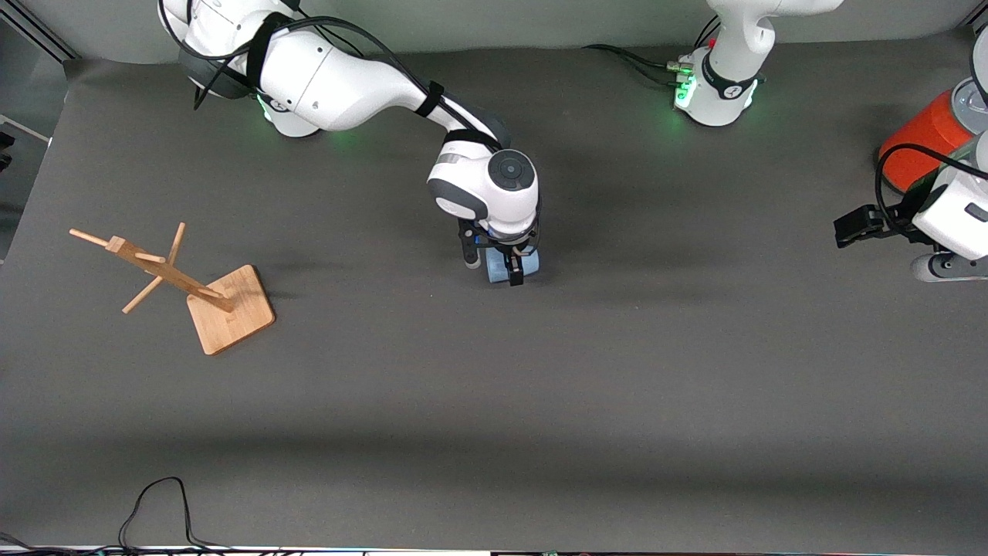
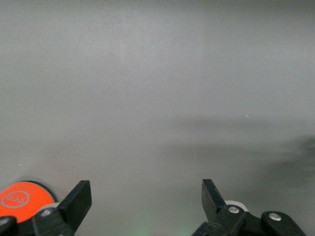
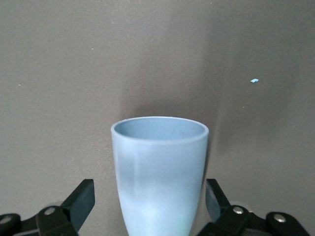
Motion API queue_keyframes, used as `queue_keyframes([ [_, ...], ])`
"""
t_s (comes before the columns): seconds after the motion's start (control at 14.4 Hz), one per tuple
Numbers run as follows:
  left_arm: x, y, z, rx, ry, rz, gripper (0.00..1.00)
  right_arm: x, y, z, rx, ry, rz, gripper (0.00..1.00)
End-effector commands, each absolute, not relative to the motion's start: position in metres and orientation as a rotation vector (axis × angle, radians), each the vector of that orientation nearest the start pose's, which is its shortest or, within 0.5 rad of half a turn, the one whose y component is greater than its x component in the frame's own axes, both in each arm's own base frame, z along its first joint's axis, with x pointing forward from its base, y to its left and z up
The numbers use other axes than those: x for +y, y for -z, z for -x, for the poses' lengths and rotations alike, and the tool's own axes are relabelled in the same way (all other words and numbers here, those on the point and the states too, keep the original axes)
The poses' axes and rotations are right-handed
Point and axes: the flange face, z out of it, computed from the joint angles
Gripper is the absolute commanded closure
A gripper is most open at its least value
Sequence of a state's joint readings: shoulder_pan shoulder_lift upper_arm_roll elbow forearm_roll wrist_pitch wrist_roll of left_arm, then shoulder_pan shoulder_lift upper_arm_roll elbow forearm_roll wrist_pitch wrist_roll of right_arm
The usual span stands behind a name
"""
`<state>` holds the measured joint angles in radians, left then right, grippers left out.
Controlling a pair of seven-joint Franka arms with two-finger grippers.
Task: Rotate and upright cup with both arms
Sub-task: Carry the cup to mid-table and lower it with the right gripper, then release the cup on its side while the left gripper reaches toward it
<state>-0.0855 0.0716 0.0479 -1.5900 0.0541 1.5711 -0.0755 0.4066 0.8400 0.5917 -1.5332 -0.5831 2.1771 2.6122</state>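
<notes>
The right gripper [image 1: 494, 266] is reaching down at the middle of the table [image 1: 494, 401], its fingers [image 3: 78, 201] standing apart on either side of the cup [image 3: 158, 172] and not pressing it. The left gripper [image 2: 146, 199] is waiting with its fingers spread wide and nothing between them, well away from the cup at the left arm's end of the table, beside the orange can [image 1: 922, 143]. The wooden peg rack [image 1: 185, 286] is standing well away from the cup, toward the right arm's end. The light-blue cup is lying on its side between the right gripper's fingers.
</notes>
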Motion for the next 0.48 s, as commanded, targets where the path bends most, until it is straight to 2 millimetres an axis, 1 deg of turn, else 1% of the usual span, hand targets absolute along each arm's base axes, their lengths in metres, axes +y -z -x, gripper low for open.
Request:
queue_keyframes([
  [0.0, -0.018, -0.576, -0.573, -0.032, -0.116, 3.065, 0.00, 0.541, -0.229, -0.456, 2.040, 0.112, 2.374, 0.00],
  [0.14, -0.019, -0.576, -0.573, -0.030, -0.116, 3.065, 0.00, 0.538, -0.258, -0.464, 1.973, 0.146, 2.435, 0.00],
  [0.21, -0.020, -0.575, -0.572, -0.028, -0.118, 3.067, 0.00, 0.533, -0.278, -0.469, 1.933, 0.166, 2.473, 0.00],
  [0.28, -0.021, -0.575, -0.572, -0.030, -0.118, 3.067, 0.00, 0.528, -0.300, -0.473, 1.900, 0.150, 2.504, 0.00],
  [0.35, -0.023, -0.575, -0.573, -0.037, -0.120, 3.066, 0.00, 0.519, -0.327, -0.481, 1.857, 0.107, 2.523, 0.00],
  [0.42, -0.031, -0.576, -0.572, -0.023, -0.115, 3.068, 0.00, 0.507, -0.358, -0.491, 1.816, 0.077, 2.523, 0.00],
])
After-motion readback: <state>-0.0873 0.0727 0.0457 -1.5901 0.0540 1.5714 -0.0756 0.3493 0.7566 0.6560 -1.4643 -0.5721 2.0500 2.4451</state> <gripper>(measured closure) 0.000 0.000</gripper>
